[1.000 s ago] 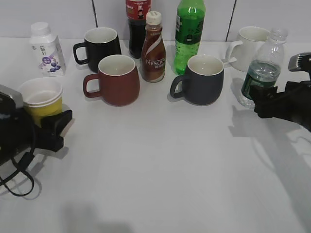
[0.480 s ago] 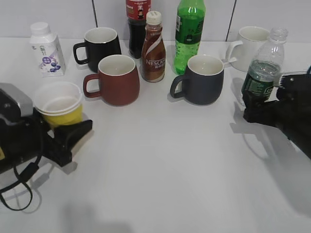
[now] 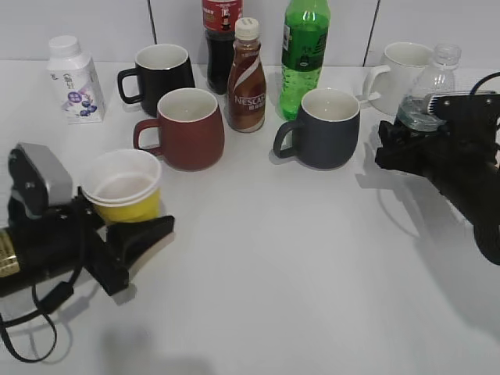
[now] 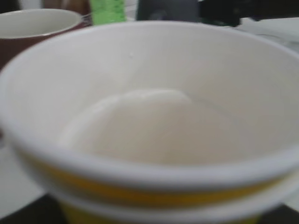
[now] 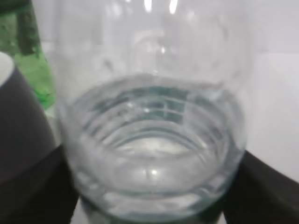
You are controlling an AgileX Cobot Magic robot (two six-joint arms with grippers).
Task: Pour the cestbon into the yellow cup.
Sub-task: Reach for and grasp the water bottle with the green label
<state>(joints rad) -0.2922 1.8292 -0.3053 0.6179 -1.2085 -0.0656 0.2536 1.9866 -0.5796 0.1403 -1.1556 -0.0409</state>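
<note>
Exterior view, left: the left gripper (image 3: 129, 234) holds the yellow cup (image 3: 123, 186) upright above the white desk (image 3: 297, 266), its dark fingers (image 3: 144, 234) clamped around the cup's lower yellow wall. The cup sits in front of the maroon mug (image 3: 184, 128) and apart from it. In the left wrist view the yellow cup (image 4: 154, 126) fills the picture, showing a white rim, a white inside and a yellow band below the rim; the picture is too blurred to tell whether it holds liquid.

Exterior view, right: the right gripper (image 3: 406, 152) is closing around the cestbon (image 3: 430, 98), whose lower body is hidden behind the black arm; only the clear shoulder, neck and cap show, leaning slightly to the right. The bottle stands in front of the white mug (image 3: 402, 69) and to the right of the dark grey mug (image 3: 324, 127). In the right wrist view the cestbon (image 5: 154, 121) is seen close up, with water in its lower part, and dark fingers (image 5: 37, 186) at both sides of its base.

Back row, left to right: a small white milk carton (image 3: 73, 80), a black mug (image 3: 160, 74), a red-labelled cola bottle (image 3: 220, 39), a brown Nescafe bottle (image 3: 247, 78) and a green soda bottle (image 3: 304, 51).
</note>
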